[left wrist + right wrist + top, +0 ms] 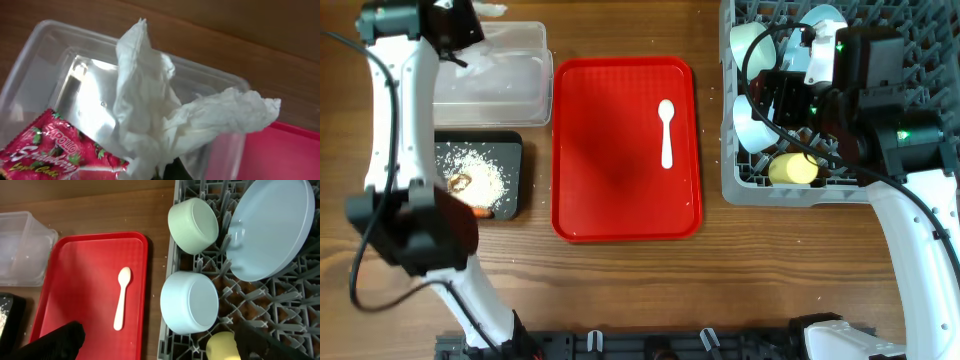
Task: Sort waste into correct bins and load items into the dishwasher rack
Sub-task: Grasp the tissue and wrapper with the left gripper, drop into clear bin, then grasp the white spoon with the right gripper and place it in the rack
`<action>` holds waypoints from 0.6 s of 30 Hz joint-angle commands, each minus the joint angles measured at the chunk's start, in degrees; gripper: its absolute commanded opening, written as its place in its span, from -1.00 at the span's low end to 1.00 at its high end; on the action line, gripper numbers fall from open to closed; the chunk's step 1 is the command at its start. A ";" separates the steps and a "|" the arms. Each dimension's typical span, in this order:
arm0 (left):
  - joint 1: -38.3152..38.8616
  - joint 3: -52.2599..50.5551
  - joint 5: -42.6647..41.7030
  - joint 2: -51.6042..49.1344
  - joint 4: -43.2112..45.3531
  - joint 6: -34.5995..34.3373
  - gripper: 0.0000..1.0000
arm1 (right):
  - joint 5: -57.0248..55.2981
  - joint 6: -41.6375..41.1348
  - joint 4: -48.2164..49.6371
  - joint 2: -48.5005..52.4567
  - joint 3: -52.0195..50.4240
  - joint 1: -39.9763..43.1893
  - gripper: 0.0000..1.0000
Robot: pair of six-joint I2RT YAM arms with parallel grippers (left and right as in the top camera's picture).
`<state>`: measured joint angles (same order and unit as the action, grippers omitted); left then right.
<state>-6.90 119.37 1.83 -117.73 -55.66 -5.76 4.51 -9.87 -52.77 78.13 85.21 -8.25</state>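
Observation:
My left gripper (172, 172) is shut on the crumpled white tissue (150, 105) and holds it over the clear tub (45, 55). The red-and-white wrapper (47, 155) lies in that tub. The black tray (510, 150) holds rice (482, 168), a brown lump (460, 182) and a carrot (481, 212). The white spoon (667, 132) lies on the red tray (610, 200). My right gripper (165, 347) is open above the grey rack's (740, 185) left edge. The rack holds two bowls (192, 225) (190, 302), the plate (272, 227) and the yellow cup (225, 347).
The clear tub (520, 95) stands at the back left, with the black tray just in front of it. The red tray fills the middle of the wooden table (720, 280). My left arm (395, 120) reaches over both bins.

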 commanded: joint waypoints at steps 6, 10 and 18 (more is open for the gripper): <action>-0.09 0.11 0.66 -10.51 3.41 1.01 0.93 | 0.94 -0.74 -0.52 0.31 -0.33 0.09 0.98; 0.20 0.28 0.63 -6.80 3.15 0.98 0.99 | 2.01 -0.70 0.00 0.31 -0.33 0.07 0.97; 1.38 0.20 0.63 -1.70 -2.27 0.35 -0.24 | 2.01 -0.68 -0.46 0.31 -0.33 0.07 0.97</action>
<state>-5.50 119.22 1.89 -119.11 -57.25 -5.23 5.58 -9.87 -52.84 78.17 85.21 -8.25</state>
